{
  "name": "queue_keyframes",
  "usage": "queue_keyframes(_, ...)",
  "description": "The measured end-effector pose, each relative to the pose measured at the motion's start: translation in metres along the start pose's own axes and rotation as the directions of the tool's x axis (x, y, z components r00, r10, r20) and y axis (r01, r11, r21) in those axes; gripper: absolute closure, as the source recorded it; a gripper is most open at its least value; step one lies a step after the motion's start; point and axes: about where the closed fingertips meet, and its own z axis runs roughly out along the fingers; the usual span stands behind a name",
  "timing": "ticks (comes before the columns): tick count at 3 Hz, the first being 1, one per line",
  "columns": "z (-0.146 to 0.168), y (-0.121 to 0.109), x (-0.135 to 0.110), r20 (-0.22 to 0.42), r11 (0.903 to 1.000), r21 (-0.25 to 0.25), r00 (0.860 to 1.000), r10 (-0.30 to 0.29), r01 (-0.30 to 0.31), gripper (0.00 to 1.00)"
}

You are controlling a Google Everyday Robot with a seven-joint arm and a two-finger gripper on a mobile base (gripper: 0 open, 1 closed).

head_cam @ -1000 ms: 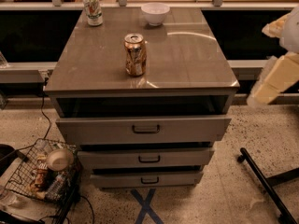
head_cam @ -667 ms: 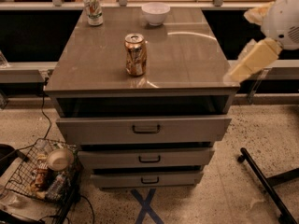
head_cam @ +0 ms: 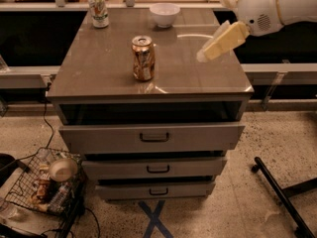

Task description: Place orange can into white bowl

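Observation:
The orange can [head_cam: 143, 58] stands upright near the front middle of the grey cabinet top [head_cam: 99, 68]. The white bowl [head_cam: 165, 14] sits upright at the back of the top, behind and a little right of the can. My gripper [head_cam: 208, 53] comes in from the upper right on a white arm and hovers above the right side of the top, to the right of the can and apart from it. It holds nothing.
A white-and-green can [head_cam: 98, 9] stands at the back left corner. The cabinet has three drawers [head_cam: 154, 137] below. A wire basket of clutter [head_cam: 44, 185] sits on the floor at left. A black stand leg [head_cam: 280, 192] lies at right.
My arm and gripper have moved left and up, from beside the cabinet's right edge to over its right side. The can and bowl have not moved.

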Motion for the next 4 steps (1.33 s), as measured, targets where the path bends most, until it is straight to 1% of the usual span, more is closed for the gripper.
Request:
queue_keyframes(1,0.003,-0.001,0.0,0.008,1.0,-0.004,1.0,0.004,-0.004,0.0)
queue_keyframes(2,0.035,0.005,0.007,0.079,0.9988,-0.031,0.996,0.041,-0.038,0.0)
queue_keyframes(3,0.084,0.011,0.011,0.205,0.9959,-0.066,0.976,0.074,-0.061,0.0)
queue_keyframes(4,0.12,0.009,0.008,0.297,0.9945,-0.084,0.951,0.086,-0.063,0.0)
